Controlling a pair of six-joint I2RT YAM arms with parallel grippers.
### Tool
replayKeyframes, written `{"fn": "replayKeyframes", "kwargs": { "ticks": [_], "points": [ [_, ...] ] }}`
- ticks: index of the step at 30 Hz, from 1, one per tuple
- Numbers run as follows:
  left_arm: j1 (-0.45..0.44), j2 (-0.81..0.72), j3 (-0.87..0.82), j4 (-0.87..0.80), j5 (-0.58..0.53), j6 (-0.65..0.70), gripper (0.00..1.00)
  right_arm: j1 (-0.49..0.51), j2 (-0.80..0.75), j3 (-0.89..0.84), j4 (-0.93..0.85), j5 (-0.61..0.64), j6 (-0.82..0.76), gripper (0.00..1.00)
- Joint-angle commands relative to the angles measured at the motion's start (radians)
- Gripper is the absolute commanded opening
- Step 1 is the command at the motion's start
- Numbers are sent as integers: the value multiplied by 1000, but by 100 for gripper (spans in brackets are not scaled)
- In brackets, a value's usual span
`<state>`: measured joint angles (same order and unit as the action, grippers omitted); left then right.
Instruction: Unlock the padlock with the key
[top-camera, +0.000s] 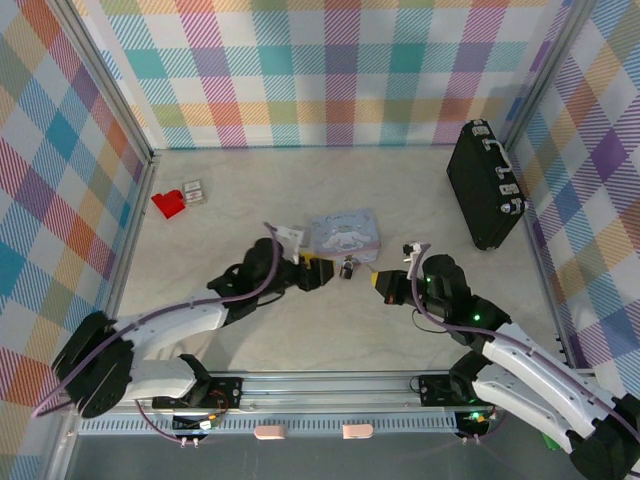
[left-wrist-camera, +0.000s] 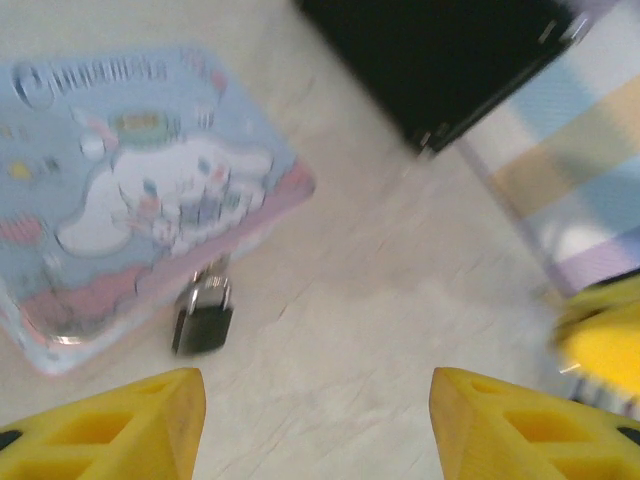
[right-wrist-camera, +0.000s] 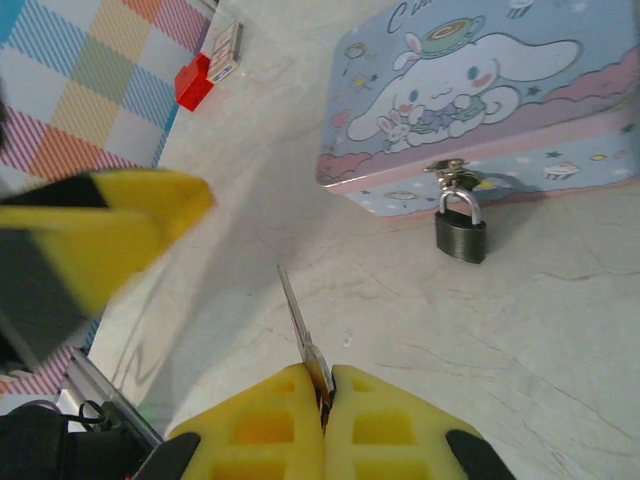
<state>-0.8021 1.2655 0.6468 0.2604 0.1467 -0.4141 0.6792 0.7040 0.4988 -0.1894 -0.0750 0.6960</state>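
Note:
A small dark grey padlock (right-wrist-camera: 460, 232) with a silver shackle hangs from the hasp on the front of the pastel cartoon tin (right-wrist-camera: 470, 90) and rests on the table. My right gripper (right-wrist-camera: 327, 400) is shut on the key (right-wrist-camera: 300, 325), whose thin blade sticks out ahead of the fingertips, to the right of the padlock and well short of it. My left gripper (left-wrist-camera: 318, 420) stands open with nothing between its yellow fingers; the padlock (left-wrist-camera: 203, 318) lies just ahead of its left finger. From above, the padlock (top-camera: 348, 268) sits between the left gripper (top-camera: 318, 272) and the right gripper (top-camera: 385, 283).
A black briefcase (top-camera: 485, 195) stands at the back right by the wall. A red plastic piece (top-camera: 168, 204) and a small box (top-camera: 194, 193) lie at the back left. Plaid walls close in three sides. Bare tabletop spreads in front of the tin (top-camera: 345, 233).

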Motion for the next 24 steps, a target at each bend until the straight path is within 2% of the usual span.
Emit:
{"fn": "replayKeyframes", "kwargs": {
  "ticks": [1,12,24],
  "points": [
    [-49,117,76,-62,-99,99,59,-7,-34,-19,-67,38,-12,0],
    [-72,431,205,-12,-166,77,53,-6,-99,-52,-72,39,-3,0],
    [-72,585,300,5,-269,54,49,-7,-109,-71,-48,14,0,0]
  ]
}}
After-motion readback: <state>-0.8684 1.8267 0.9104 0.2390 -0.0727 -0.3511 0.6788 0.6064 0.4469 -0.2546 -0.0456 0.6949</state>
